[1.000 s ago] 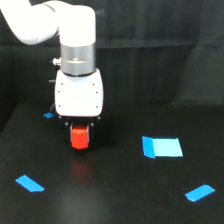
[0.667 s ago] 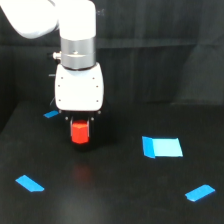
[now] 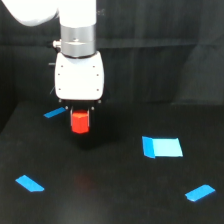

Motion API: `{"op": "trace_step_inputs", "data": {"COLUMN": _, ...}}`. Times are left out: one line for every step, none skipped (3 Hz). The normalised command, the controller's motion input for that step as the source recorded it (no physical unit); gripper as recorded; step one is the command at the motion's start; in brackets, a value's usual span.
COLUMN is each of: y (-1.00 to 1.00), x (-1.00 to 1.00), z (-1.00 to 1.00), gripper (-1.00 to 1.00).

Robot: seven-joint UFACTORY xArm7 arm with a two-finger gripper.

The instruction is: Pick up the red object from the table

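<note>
Arm: a white xArm6 arm [image 3: 75, 20] with a grey metal collar comes down from the top of the exterior view and ends in a boxy white end effector [image 3: 80, 116].
End effector state: narrow, its short dark fingers closed against the sides of the small red-orange stubby cylinder [image 3: 80, 122], which hangs just under the white body.
Red cylinder position: held in the end effector and apparently lifted off the wide matte black counter [image 3: 110, 200]; a faint reddish glint shows on the surface lower down, at about 6 o'clock from the cylinder.
Counter edges: the far edge runs across the view behind the end effector, where the black curtain backdrop [image 3: 165, 65] begins; the left side edge slants down at the far left to the view's left edge; the near edge and the right side edge fall outside the view or cannot be told.
Flat blue pieces: a thin blue strip [image 3: 55, 112] lies at about 9 o'clock from the cylinder, close by; a larger light-blue rectangle [image 3: 161, 147] lies at about 4 o'clock, well apart; a small blue strip [image 3: 30, 183] lies at about 7 o'clock, well apart; another blue strip [image 3: 200, 192] lies at about 4 o'clock, farther off, near the exterior view's right edge.
Open room: bare black surface stretches below the cylinder, between the two lower strips, and also between the cylinder and the rectangle.
</note>
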Motion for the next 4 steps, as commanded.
{"op": "trace_step_inputs", "data": {"y": -0.01, "x": 0.00, "z": 0.85, "gripper": -1.00}}
{"op": "trace_step_inputs", "data": {"y": -0.01, "x": 0.02, "z": 0.90, "gripper": -0.96}}
{"op": "trace_step_inputs", "data": {"y": 0.01, "x": 0.06, "z": 0.81, "gripper": -1.00}}
{"op": "trace_step_inputs", "data": {"y": 0.01, "x": 0.08, "z": 0.46, "gripper": -1.00}}
